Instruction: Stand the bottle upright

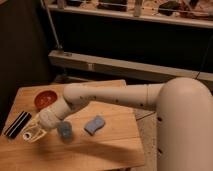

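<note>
My gripper is well above the front left part of the wooden table, at the end of the white arm that reaches in from the right. A pale whitish shape sits at the gripper's tip. I cannot tell whether it is the bottle or part of the gripper, and no other bottle shows on the table. The small blue cup stands just right of the gripper. The flat blue pad lies further right.
A red bowl sits at the back left of the table, behind the arm. A black flat object lies at the left edge. The robot's white body fills the right side. A dark shelf unit stands behind the table.
</note>
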`<state>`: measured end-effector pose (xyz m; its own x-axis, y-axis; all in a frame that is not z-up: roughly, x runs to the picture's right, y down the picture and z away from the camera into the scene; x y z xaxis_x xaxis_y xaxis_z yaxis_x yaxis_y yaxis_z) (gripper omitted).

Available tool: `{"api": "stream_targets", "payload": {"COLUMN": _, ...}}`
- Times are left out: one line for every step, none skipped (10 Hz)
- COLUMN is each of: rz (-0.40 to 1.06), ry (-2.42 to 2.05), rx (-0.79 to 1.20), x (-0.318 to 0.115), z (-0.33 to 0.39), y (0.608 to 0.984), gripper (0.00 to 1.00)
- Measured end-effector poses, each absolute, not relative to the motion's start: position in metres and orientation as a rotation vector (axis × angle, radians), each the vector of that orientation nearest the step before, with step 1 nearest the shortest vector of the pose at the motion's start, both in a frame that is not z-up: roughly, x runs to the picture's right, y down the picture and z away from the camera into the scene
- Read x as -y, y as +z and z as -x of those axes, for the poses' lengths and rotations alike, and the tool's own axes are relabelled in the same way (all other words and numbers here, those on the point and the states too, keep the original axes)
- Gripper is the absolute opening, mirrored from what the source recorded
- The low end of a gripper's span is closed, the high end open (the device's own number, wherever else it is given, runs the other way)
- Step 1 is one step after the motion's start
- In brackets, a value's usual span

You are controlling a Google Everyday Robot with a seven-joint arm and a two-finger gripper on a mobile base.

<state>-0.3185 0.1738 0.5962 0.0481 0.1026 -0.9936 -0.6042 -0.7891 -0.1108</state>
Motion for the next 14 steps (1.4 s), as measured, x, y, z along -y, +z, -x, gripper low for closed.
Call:
{"api": "stream_targets", "payload": {"rz": 1.816, "ry": 1.803, "rx": -0.524, "x": -0.169, "z": 0.317, "y": 0.602, "gripper": 0.08}}
{"api": "stream_targets", "payload": {"rz": 1.818, "ry": 1.809, "rx": -0.541, "x": -0.165, "z": 0.316, "y": 0.606, "gripper": 0.08}}
{"api": "stream_targets", "payload": {"rz": 1.818, "ry": 1.815, "rx": -0.556, "x": -0.163, "z": 0.315, "y": 0.608, "gripper": 0.08}}
{"api": "stream_targets", "payload": {"rz": 1.813, "ry": 1.828, "rx": -0.586, "x": -0.159, "z": 0.314, "y": 0.614, "gripper": 0.08}}
{"api": "stream_targets", "payload": {"rz": 1.804, "ry": 1.844, "rx": -0.61, "x": -0.156, "z": 0.314, "y": 0.618, "gripper": 0.08}}
{"api": "stream_targets", "payload": {"rz": 1.789, "ry": 1.864, "rx": -0.642, "x": -0.155, "z": 0.315, "y": 0.623, "gripper": 0.08}}
{"api": "stream_targets", "payload": {"rz": 1.773, "ry": 1.887, "rx": -0.671, "x": -0.154, "z": 0.314, "y": 0.628, "gripper": 0.08}}
{"api": "stream_targets", "payload": {"rz": 1.753, "ry": 1.916, "rx": -0.707, "x": -0.153, "z": 0.311, "y": 0.633, "gripper": 0.08}}
{"api": "stream_targets", "payload": {"rz": 1.738, "ry": 1.939, "rx": -0.737, "x": -0.153, "z": 0.309, "y": 0.637, "gripper": 0.08}}
{"api": "stream_targets", "payload": {"rz": 1.725, "ry": 1.959, "rx": -0.766, "x": -0.152, "z": 0.306, "y": 0.641, "gripper": 0.08}}
{"api": "stream_targets", "payload": {"rz": 1.71, "ry": 1.983, "rx": -0.792, "x": -0.151, "z": 0.304, "y": 0.644, "gripper": 0.08}}
{"api": "stream_targets", "payload": {"rz": 1.705, "ry": 1.996, "rx": -0.8, "x": -0.149, "z": 0.303, "y": 0.645, "gripper": 0.08}}
{"api": "stream_targets", "payload": {"rz": 1.705, "ry": 2.008, "rx": -0.803, "x": -0.145, "z": 0.304, "y": 0.645, "gripper": 0.08}}
{"api": "stream_targets", "payload": {"rz": 1.712, "ry": 2.017, "rx": -0.791, "x": -0.139, "z": 0.308, "y": 0.644, "gripper": 0.08}}
